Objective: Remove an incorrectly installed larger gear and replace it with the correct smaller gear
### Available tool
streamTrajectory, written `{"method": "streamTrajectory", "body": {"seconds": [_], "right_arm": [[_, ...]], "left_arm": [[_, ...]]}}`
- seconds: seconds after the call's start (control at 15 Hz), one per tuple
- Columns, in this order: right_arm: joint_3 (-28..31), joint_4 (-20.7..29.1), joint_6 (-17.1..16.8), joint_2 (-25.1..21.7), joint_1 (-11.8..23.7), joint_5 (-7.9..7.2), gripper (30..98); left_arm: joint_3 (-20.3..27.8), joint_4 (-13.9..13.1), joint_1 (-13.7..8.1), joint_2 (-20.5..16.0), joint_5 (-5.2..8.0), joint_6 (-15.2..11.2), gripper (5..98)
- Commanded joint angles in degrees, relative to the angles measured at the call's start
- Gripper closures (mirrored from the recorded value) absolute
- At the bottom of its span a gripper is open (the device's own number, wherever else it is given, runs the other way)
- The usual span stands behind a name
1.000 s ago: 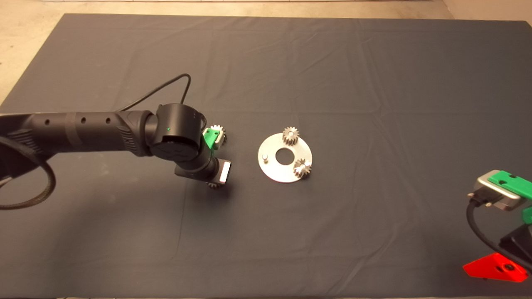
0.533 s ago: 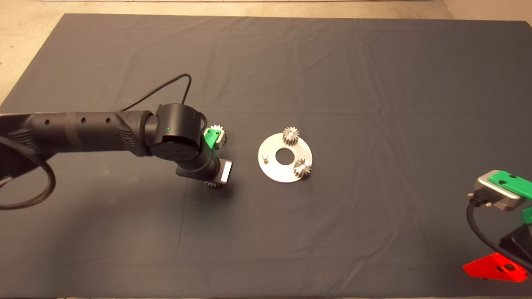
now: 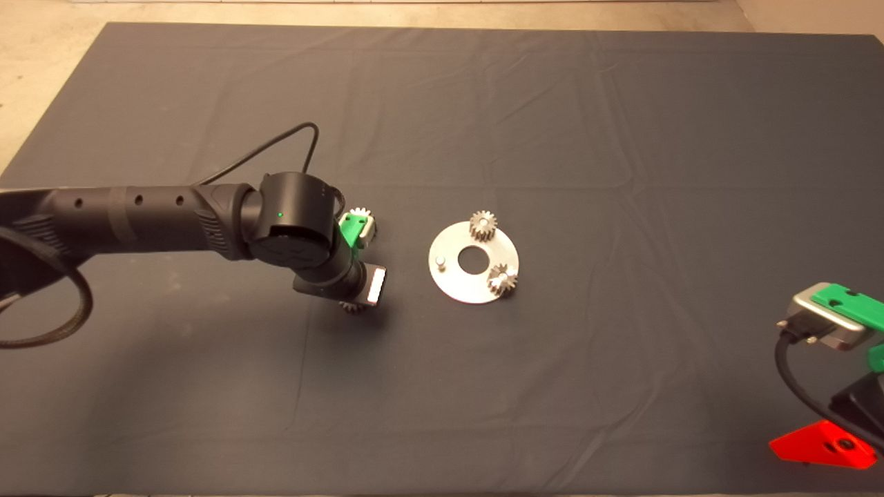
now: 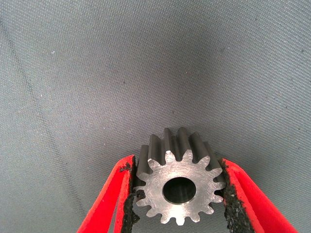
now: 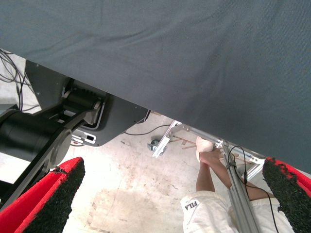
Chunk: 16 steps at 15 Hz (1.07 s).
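Dark mat [image 3: 552,138] spreads under the left gripper [image 4: 177,194], whose red fingers [image 4: 109,204] clamp the smaller gear [image 4: 179,187] by its teeth, left of a round plate [image 3: 452,283]. Behind that gripper lies the larger gear [image 3: 360,217]; two gears sit on the plate. Right gripper [image 5: 170,194] waits spread wide at the lower right edge.
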Motion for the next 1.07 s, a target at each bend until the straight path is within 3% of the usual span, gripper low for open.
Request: {"method": "streamTrajectory", "body": {"seconds": [0.0,0.27,0.53,0.8,1.0], "right_arm": [[0.3,2.0,0.1,-0.1,0.9,-3.16,31.7],[0.3,2.0,0.1,-0.1,0.9,-3.16,31.7],[0.3,2.0,0.1,-0.1,0.9,-3.16,31.7],[0.3,2.0,0.1,-0.1,0.9,-3.16,31.7],[0.3,2.0,0.1,-0.2,0.9,-3.16,31.7]], "left_arm": [[-0.8,0.2,-0.3,0.2,1.22,-0.1,64.8],[0.7,0.2,-0.4,0.4,1.04,-0.3,66.4],[1.4,-0.3,-1.1,3.5,1.22,-0.6,68.2],[-3.2,-4.8,-5.8,8.9,1.92,-0.5,68.3],[-4.2,-5.5,-8.2,11.2,2.18,-0.6,68.3]]}}
